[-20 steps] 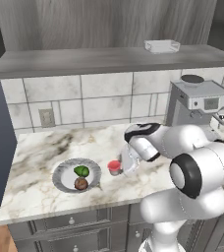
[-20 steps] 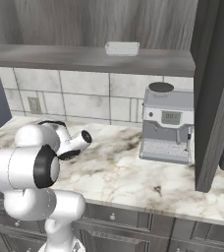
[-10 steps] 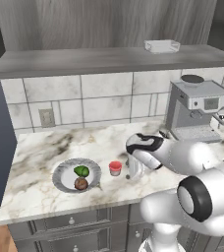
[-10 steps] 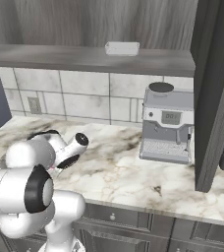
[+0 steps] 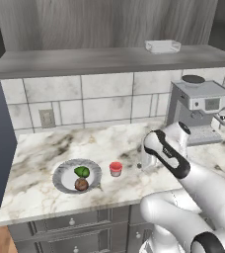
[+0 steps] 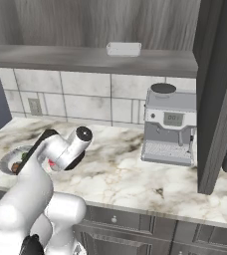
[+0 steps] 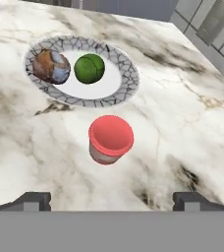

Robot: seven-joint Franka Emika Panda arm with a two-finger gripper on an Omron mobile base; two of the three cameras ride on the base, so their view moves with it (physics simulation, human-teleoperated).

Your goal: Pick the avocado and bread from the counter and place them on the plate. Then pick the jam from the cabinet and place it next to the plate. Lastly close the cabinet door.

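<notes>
You are holding jaws (image 7: 111, 199) wide apart, empty; jam (image 7: 110, 139) sitting free beside plate (image 7: 126, 86); cabinet door (image 6: 220, 94) standing far right.

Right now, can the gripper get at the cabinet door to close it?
Probably yes: the gripper is open and empty, the jam released beside the plate, and the cabinet door stands open at the right.

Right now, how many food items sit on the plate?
2. The avocado and the bread lie side by side on the plate. The jam stands beside it on the counter.
</notes>
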